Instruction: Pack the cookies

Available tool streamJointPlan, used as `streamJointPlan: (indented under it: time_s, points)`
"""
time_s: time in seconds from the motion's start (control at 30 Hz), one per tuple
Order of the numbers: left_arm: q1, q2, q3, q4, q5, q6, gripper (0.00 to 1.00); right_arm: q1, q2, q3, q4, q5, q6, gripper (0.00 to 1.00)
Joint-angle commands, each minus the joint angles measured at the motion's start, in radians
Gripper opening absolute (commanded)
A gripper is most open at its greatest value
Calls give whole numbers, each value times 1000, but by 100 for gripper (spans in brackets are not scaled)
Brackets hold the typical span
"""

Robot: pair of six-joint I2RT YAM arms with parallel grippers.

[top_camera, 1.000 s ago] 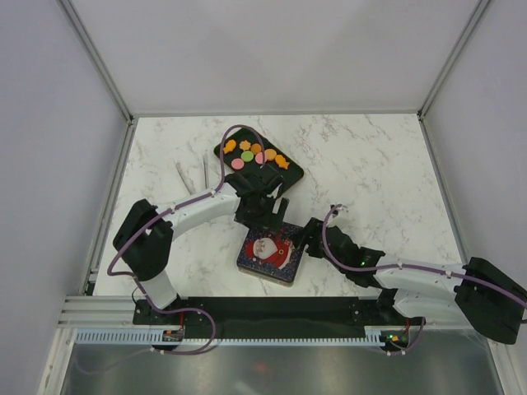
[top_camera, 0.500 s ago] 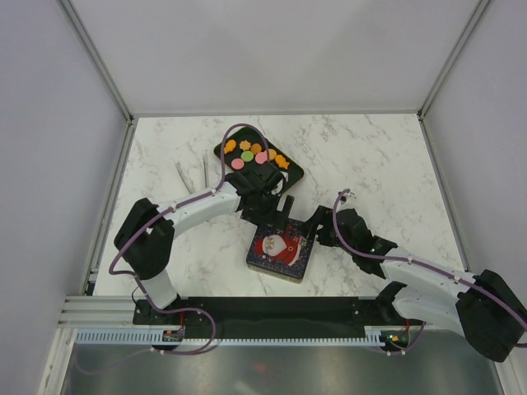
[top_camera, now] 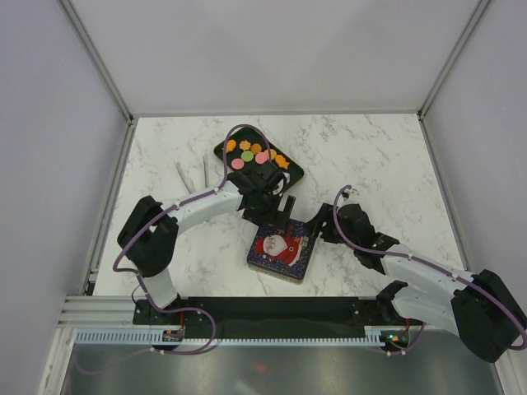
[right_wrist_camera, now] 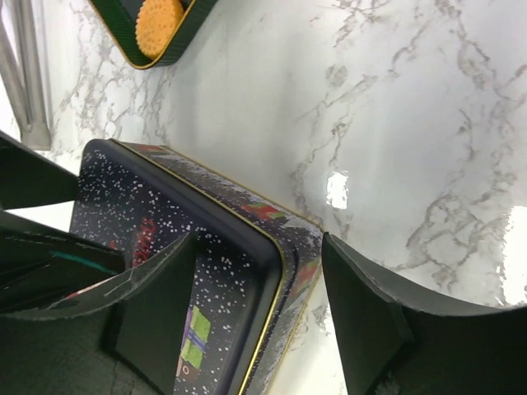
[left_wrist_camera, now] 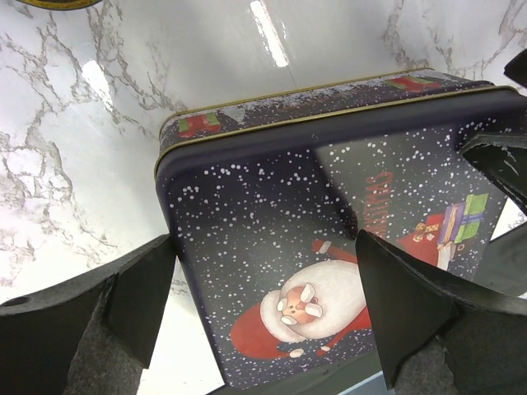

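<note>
Cookies (top_camera: 247, 155) on tray (top_camera: 290, 174); left gripper (left_wrist_camera: 263, 288), right gripper (right_wrist_camera: 255, 313) jaws wide astride tin (top_camera: 280, 249)

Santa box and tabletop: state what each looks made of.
Box: likely printed tin with a glossy finish; the gold rolled rim and thin lid edge suggest metal. Tabletop: white, grey-veined marble look, polished, with bright glare streaks; whether it is real stone or laminate cannot be told.

Bright, even overhead light with faint, soft shadows. In the left wrist view, white glare streaks the glossy counter (left_wrist_camera: 329, 41) at 12 o'clock.
</note>
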Motion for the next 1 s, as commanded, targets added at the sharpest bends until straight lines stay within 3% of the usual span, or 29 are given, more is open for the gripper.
streamJointPlan:
  time_s: [0.0, 0.13, 0.2, 0.3, 0.4, 0.47, 0.6, 0.77, 0.97]
  points:
    - [2, 22, 39, 27, 35, 39, 97, -15, 30, -7, 71, -28, -19, 69]
    - [1, 34, 43, 28, 41, 35, 97, -17, 68, -88, 204, -65, 15, 59]
    - [2, 42, 42, 30, 44, 25, 97, -17, 81, -129, 266, -76, 48, 44]
    - [1, 47, 33, 44, 46, 13, 96, -17, 102, -182, 373, -119, 119, 38]
    - [-4, 48, 16, 64, 45, -8, 96, -17, 119, -217, 380, -110, 136, 45]
    - [-7, 47, -7, 76, 37, -19, 96, -17, 115, -222, 373, -111, 136, 59]
    - [-6, 48, -38, 105, 8, -44, 96, -17, 81, -219, 291, -91, 148, 74]
    - [-6, 45, -55, 114, -11, -59, 96, -15, 12, -262, 307, -82, 211, 69]
    - [-10, 24, -99, 114, -11, -59, 96, -15, 70, -338, 490, -82, 330, 66]
